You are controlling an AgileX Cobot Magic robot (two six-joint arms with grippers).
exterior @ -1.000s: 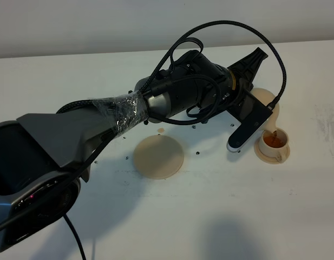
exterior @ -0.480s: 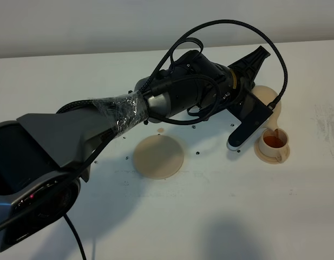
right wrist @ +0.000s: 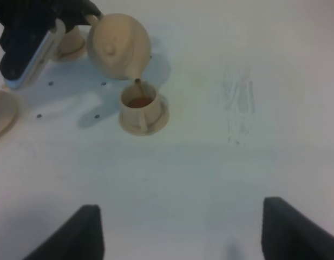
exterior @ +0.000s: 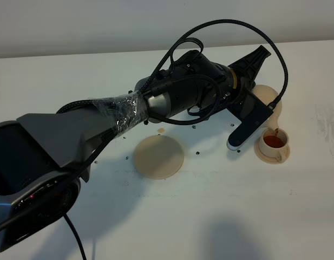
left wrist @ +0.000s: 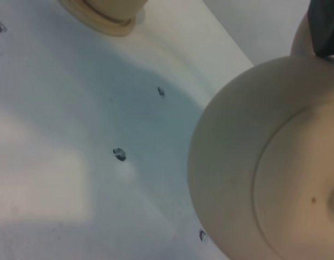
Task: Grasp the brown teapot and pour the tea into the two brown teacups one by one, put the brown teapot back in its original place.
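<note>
The brown teapot [exterior: 266, 98] hangs tilted above the table, its spout down over the near teacup [exterior: 273, 144]. A thin stream of tea [right wrist: 137, 82] runs into that cup [right wrist: 141, 111], which holds orange-brown tea and stands on its small saucer. My left gripper [exterior: 254, 73] is shut on the teapot's handle [right wrist: 92, 19]; one dark finger [left wrist: 323, 27] shows beside the pot's body [left wrist: 237, 162]. The second teacup [right wrist: 72, 44] stands behind the pot, mostly hidden by the arm. The wide flat disc [exterior: 158, 157], the original place, lies bare. My right gripper [right wrist: 180, 238] is open and well away from the cups.
The left arm [exterior: 118, 116] stretches across the white table from the lower left, with a cable looping above it. Small dark specks [exterior: 198, 153] dot the table around the disc. The table's far edge meets a pale wall [exterior: 102, 27].
Almost nothing. The teapot stays tilted over the same cup, the left gripper has edged slightly up and right, and the tea surface in the cup looks calmer.
</note>
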